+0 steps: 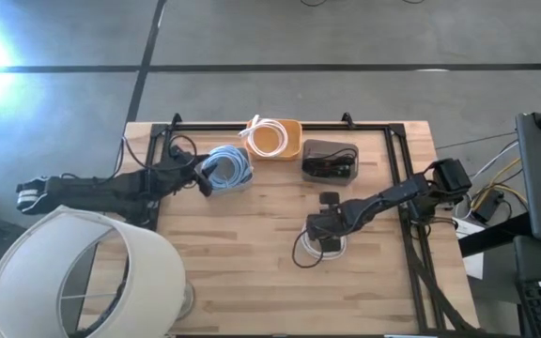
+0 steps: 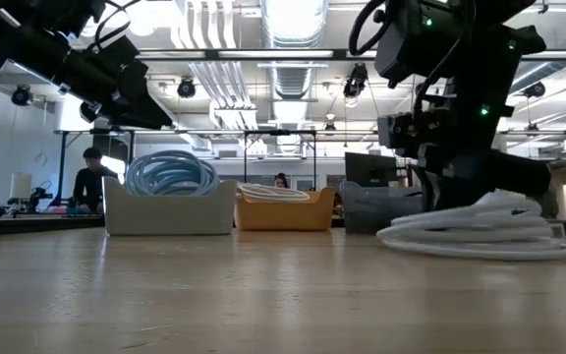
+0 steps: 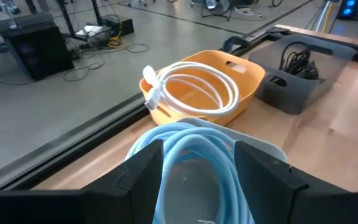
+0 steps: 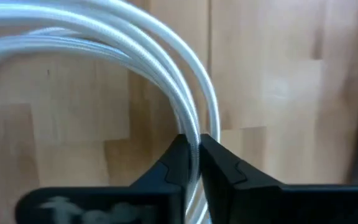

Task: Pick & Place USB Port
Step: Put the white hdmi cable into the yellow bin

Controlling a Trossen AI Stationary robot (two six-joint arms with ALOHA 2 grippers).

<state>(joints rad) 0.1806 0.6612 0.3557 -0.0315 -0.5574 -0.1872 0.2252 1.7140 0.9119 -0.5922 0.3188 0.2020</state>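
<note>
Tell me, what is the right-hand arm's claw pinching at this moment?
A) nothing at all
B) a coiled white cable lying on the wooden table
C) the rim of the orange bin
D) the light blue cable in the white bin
B: in the right wrist view the right gripper has its two dark fingers closed on a strand of the coiled white cable, which lies on the wooden table.

One camera looks straight down on the whole wooden table (image 1: 252,253), and another sits at tabletop height looking level across it into the room. Each wrist camera looks closely past its own fingers; the orange bin (image 1: 275,141), at twelve o'clock overhead, also appears in the low (image 2: 273,211) and left wrist views (image 3: 229,78).
</note>
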